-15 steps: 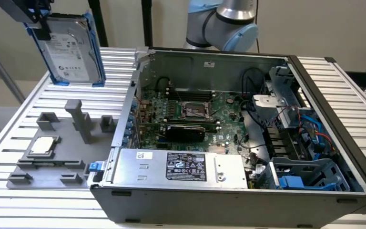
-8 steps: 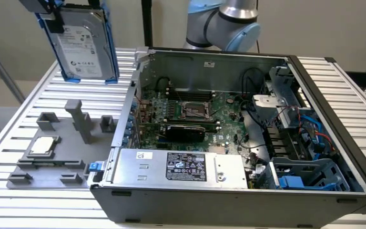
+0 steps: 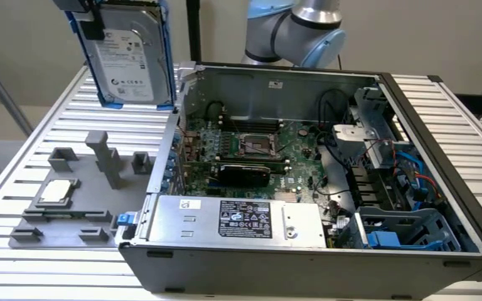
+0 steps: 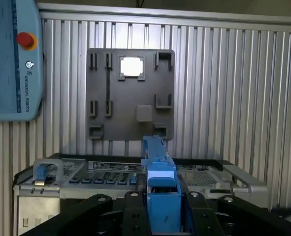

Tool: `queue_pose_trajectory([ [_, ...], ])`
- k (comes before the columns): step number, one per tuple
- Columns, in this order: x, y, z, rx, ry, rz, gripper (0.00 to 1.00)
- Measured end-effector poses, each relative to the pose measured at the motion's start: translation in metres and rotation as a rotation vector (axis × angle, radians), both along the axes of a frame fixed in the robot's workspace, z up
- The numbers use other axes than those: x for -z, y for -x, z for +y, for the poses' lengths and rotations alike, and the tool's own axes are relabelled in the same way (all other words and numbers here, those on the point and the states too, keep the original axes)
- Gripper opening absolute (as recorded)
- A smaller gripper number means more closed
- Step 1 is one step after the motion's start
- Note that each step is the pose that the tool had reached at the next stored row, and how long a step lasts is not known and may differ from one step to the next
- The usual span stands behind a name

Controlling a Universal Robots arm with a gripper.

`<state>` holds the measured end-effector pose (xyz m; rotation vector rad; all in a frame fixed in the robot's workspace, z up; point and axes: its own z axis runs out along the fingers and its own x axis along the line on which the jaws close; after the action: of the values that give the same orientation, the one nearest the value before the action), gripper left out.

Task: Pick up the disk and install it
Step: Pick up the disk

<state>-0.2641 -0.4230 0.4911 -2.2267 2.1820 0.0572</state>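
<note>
Gripper [image 4: 163,211] is clenched on the disk [image 4: 157,162], its black fingers [image 4: 133,216] pressing either side of the blue carrier's edge. In the exterior view the gripper [image 3: 88,22] holds the disk [image 3: 128,53] by its upper corner, so it hangs upright and slightly tilted. It is clear of the table [image 3: 73,125] and just off the case [image 3: 308,263] on the exterior view's left. The pick-up looks done; the disk is not yet in the case.

Below it on the table sits the grey fixture [image 3: 65,207], with the chip [image 3: 57,191] in one of its pockets (the wrist view looks straight down on this fixture [image 4: 130,93]). Inside the case, a blue cage [image 3: 408,229] sits at the near corner on the exterior view's right, beside the power supply [image 3: 241,219].

By its look the disk is dense and rigid, heavy for its size, and sensitive to knocks. The plastic carrier is likely the weaker part: smooth, a little springy, and apt to flex or slip under a narrow pinch. A grip near one corner leaves most of the weight hanging below, so I judge it could swing or twist. The carrier's side rails seem the safest place to hold, well away from the labelled face.
</note>
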Motion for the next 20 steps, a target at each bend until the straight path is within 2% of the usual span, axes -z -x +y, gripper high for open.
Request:
queue_pose_trajectory([
  [13, -0.0037, -0.044, -0.0278, 0.000, -0.0049, -0.0037, 0.00],
  [20, -0.0037, -0.069, -0.0438, 0.000, -0.0052, -0.0038, 0.00],
])
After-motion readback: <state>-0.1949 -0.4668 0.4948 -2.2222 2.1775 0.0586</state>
